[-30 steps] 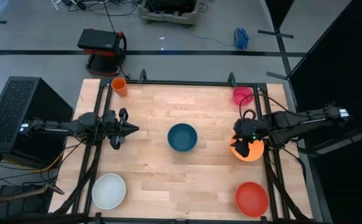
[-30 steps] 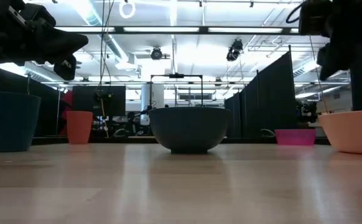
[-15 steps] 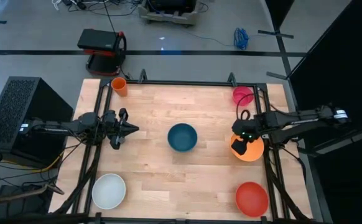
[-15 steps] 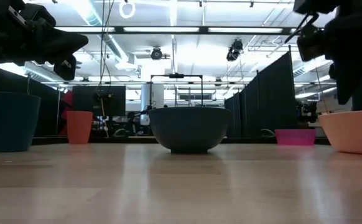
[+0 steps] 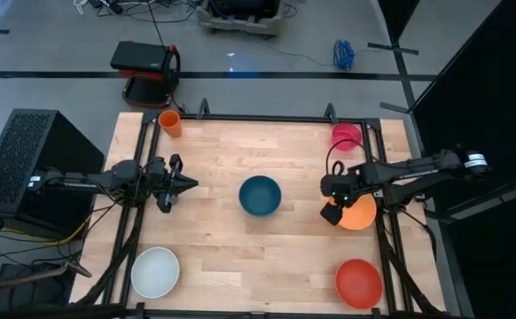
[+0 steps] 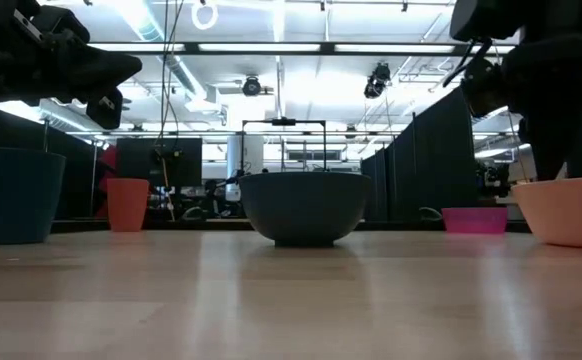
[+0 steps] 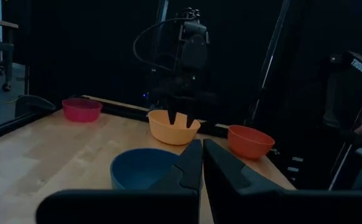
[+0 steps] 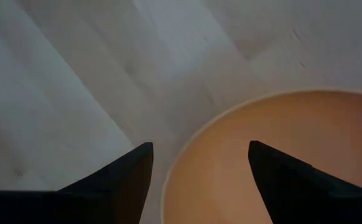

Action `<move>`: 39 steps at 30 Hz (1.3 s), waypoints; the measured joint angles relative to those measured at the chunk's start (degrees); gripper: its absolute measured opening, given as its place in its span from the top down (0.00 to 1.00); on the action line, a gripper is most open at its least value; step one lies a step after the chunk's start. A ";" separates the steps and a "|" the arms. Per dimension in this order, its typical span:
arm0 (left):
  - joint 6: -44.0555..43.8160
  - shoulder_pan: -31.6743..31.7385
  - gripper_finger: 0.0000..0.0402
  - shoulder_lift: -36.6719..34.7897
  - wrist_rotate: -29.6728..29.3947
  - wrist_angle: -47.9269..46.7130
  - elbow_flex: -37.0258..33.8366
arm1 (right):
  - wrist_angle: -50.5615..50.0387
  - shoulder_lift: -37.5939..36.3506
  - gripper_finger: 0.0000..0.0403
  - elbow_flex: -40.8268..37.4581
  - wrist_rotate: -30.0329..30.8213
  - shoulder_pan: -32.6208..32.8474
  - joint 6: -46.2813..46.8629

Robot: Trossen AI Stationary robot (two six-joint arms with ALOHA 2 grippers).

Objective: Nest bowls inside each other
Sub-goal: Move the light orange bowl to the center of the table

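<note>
An orange bowl rests on its base near the table's right edge. My right gripper hangs open over the rim on the side facing the table's middle, pointing steeply down. In the right wrist view one finger stands outside the rim and the other over the bowl's hollow; I see no touch. A dark teal bowl sits mid-table, a pink bowl far right, a red bowl near right, and a white bowl near left. My left gripper waits shut at the left.
A narrow orange cup stands at the far left corner, and a dark blue cup shows at the left in the low view. A black frame runs around the table. Bare wood lies between the teal and orange bowls.
My right gripper has sunk toward the orange bowl and shifted a little toward the table's left, from over the bowl's hollow to over its rim, tipping more steeply downward. The bowls have stayed where they were.
</note>
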 joint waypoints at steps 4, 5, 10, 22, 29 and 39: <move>-1.11 0.00 1.00 -0.02 -0.02 -0.02 0.02 | 0.13 1.23 0.38 0.00 -0.03 0.00 0.20; -1.13 0.00 1.00 -0.02 0.00 -0.02 0.00 | 0.23 1.67 0.38 0.00 -0.03 0.00 0.20; -1.13 -0.01 1.00 -0.02 0.00 -0.02 0.01 | 0.66 5.03 0.38 0.00 -0.14 0.00 -0.19; -1.14 0.00 1.00 -0.02 0.00 -0.02 0.01 | 1.50 8.35 0.73 0.14 0.70 -0.13 -0.30; -1.15 0.00 1.00 -0.02 0.00 -0.02 0.00 | 2.00 9.78 0.96 0.24 1.25 -0.22 -0.23; -1.15 -0.01 1.00 -0.02 0.00 -0.11 0.02 | 2.60 9.40 1.00 1.96 0.75 -0.24 0.45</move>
